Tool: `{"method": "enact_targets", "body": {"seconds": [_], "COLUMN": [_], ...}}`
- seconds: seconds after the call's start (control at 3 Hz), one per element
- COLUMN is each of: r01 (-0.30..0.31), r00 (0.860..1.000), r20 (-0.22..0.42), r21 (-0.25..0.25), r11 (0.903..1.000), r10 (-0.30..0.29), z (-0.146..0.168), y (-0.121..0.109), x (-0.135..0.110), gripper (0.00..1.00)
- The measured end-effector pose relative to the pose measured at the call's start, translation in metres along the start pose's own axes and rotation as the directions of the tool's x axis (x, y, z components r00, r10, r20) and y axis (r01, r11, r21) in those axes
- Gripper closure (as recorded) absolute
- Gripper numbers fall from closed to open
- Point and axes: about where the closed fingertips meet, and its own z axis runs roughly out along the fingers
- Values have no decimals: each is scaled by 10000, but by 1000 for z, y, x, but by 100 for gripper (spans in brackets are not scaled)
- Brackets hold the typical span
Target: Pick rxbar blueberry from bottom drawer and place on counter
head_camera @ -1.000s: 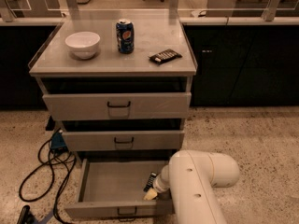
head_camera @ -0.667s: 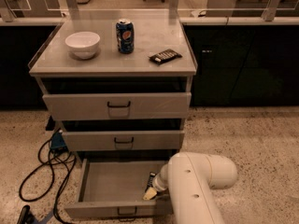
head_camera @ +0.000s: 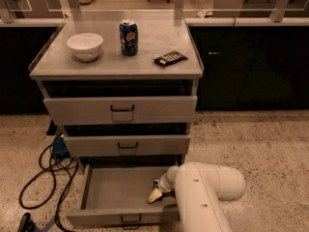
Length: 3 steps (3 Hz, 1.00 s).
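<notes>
The bottom drawer (head_camera: 113, 193) is pulled open, and its grey floor shows. My white arm reaches down into its right front corner. The gripper (head_camera: 155, 193) is low inside the drawer, close to the floor. A small dark bit (head_camera: 156, 181) shows just above the gripper's pale tip. I cannot tell if it is the rxbar blueberry, which is otherwise hidden by the arm. The counter (head_camera: 149, 37) is the pale grey cabinet top above.
On the counter stand a white bowl (head_camera: 85, 46), a blue soda can (head_camera: 128, 37) and a dark bar with white markings (head_camera: 170, 58). The two upper drawers (head_camera: 120, 110) are slightly open. Black cables (head_camera: 46, 178) lie on the floor at the left. A dark bench (head_camera: 251, 62) is at the right.
The arm has barely shifted inside the bottom drawer. Nothing else has moved.
</notes>
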Motion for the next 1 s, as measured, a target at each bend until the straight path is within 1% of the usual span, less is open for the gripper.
{"method": "enact_targets", "body": {"seconds": [0.33, 1.0], "r01": [21, 21], "r00": [10000, 10000], "r20": [8, 8], "r21": [7, 7], "r11": [10000, 10000], "r10": [-21, -21], "z": [0, 0], "y": [-1, -1], "x": [-1, -1], "gripper": [19, 65]}}
